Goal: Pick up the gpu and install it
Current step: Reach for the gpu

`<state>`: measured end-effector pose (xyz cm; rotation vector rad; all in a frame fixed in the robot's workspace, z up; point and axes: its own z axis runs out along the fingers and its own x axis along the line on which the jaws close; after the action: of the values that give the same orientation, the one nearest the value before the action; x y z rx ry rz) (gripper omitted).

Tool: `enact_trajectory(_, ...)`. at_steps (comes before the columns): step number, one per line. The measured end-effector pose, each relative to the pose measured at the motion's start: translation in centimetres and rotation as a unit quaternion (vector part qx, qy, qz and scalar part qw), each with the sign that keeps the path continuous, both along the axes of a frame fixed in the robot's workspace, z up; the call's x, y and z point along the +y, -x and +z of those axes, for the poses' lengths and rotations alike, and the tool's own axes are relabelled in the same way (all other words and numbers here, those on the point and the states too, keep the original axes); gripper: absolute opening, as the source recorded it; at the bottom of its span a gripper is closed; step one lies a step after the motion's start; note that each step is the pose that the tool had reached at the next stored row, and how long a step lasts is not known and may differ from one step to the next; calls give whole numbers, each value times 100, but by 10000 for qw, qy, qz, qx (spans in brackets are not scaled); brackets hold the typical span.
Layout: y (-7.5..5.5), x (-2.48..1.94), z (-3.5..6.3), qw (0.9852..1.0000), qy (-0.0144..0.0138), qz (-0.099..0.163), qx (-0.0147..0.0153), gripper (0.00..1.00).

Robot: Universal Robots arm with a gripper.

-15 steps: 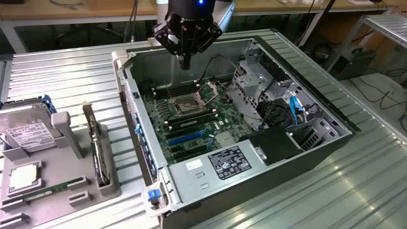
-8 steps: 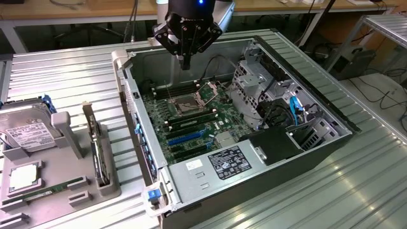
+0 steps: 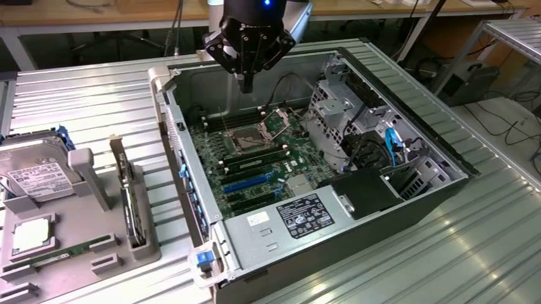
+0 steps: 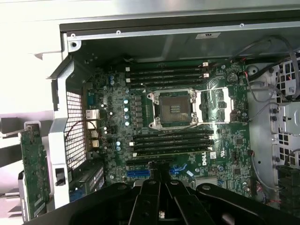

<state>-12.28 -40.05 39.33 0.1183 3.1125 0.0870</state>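
Illumination was diffuse and even. In the exterior view, the ribbed silver metal table (image 3: 473, 253) carried soft bright streaks of glare at the exterior view's right. The interior of the open black and silver computer case (image 3: 253, 237) was dimmer, with shadow along its far wall. In the wrist view, the pale surface outside the case (image 4: 28, 56) was overexposed to white, the green motherboard (image 4: 187, 136) was moderately lit, and the black gripper (image 4: 159, 187) was a dark silhouette.

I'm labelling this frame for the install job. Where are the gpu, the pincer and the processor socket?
gpu (image 3: 128, 195): exterior view, midway along the upright card.
pincer (image 3: 246, 86): exterior view, at its shut fingertips.
processor socket (image 4: 173, 110): wrist view, on the socket's centre.
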Motion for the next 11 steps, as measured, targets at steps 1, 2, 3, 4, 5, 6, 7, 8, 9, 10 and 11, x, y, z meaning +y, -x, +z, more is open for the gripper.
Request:
enact_trajectory(1,16,-20,-1,10000,-1,0,0,11)
enact_trajectory(2,54,-64,0,10000,0,0,0,11)
enact_trajectory(3,73,-86,0,10000,0,0,0,11)
enact_trajectory(4,95,-109,0,10000,0,0,0,11)
enact_trajectory(5,124,-140,0,10000,0,0,0,11)
enact_trajectory(6,145,-161,0,10000,0,0,0,11)
enact_trajectory(7,179,-185,-1,10000,0,0,0,11)
enact_trajectory(8,209,-201,0,10000,0,1,0,11)
enact_trajectory(9,248,-221,0,10000,0,0,0,11)
enact_trajectory(10,279,-237,1,10000,1,0,0,11)
enact_trajectory(11,315,-256,0,10000,0,0,0,11)
